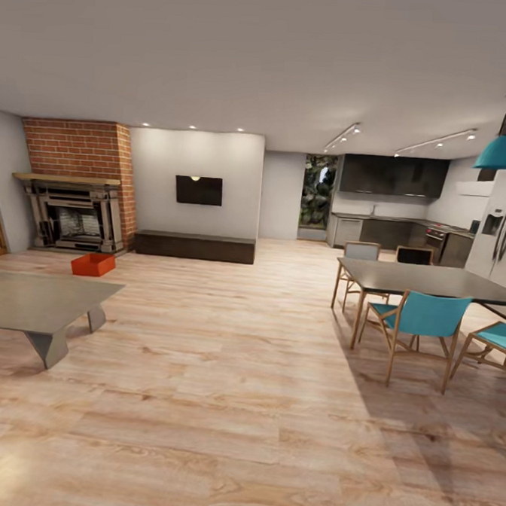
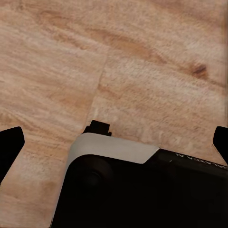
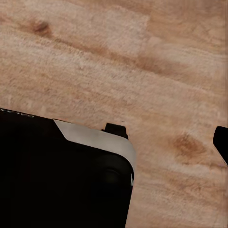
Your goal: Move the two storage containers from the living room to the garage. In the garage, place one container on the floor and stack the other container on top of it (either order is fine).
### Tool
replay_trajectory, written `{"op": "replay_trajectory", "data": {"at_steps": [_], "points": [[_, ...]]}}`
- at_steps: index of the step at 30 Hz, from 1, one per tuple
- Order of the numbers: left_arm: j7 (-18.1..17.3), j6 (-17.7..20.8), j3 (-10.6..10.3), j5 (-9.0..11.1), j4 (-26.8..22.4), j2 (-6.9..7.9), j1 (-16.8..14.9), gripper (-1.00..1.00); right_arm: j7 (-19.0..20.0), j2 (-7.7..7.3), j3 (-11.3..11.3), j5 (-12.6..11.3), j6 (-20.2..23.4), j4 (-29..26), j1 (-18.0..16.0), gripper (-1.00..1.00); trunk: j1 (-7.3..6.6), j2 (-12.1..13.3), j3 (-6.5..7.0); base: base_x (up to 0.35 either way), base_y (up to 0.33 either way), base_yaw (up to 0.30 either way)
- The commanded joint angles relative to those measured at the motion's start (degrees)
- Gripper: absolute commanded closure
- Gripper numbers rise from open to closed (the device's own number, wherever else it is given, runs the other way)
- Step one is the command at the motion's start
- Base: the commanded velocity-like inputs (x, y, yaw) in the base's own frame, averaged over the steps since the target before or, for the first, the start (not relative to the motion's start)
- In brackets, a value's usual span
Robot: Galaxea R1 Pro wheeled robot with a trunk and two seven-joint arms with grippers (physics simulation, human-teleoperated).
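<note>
One storage container (image 1: 93, 264) beside fireplace (image 1: 74, 216)

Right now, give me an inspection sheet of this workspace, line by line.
Surface: light wood-plank floor, bare in the middle of the room.
Job's things: one orange-red storage container on the floor before the brick fireplace; a second one is not seen.
Clutter: grey low table to the left; dark dining table with teal chairs to the right.
Grippers: left gripper open, empty, over the planks; right gripper: one fingertip at the frame edge, state cannot be told.
Cables: nothing seen.
Surroundings: wall TV, long dark cabinet, kitchen at the back, teal pendant lamp.
</note>
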Motion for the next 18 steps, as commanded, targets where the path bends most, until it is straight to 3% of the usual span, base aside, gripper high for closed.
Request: {"op": "replay_trajectory", "data": {"at_steps": [1,7,10,18], "points": [[0.17,-0.19,-0.35,0.40,0.03,-0.02,-0.04,-1.00,-0.21,0.03,0.43,-0.18,-0.30,0.18,-0.08,-1.00,0.04,-0.04,-0.08,0.323,0.000,0.000],[0.18,-0.23,-0.35,0.40,0.00,-0.02,-0.04,-1.00,-0.48,0.59,0.51,-0.37,-0.50,0.19,-0.08,-1.00,0.04,-0.04,-0.08,0.323,0.000,0.000],[0.18,-0.24,-0.35,0.40,0.01,-0.02,-0.04,-1.00,0.06,2.22,0.25,-0.58,-0.27,0.20,-0.08,-1.00,0.04,-0.04,-0.08,0.323,0.000,0.000],[0.17,-0.24,-0.41,0.40,-0.01,-0.08,-0.04,-1.00,-0.03,2.33,0.19,-1.03,-0.18,0.20,-0.08,-1.00,0.04,-0.04,-0.08,0.323,0.000,0.000]]}}
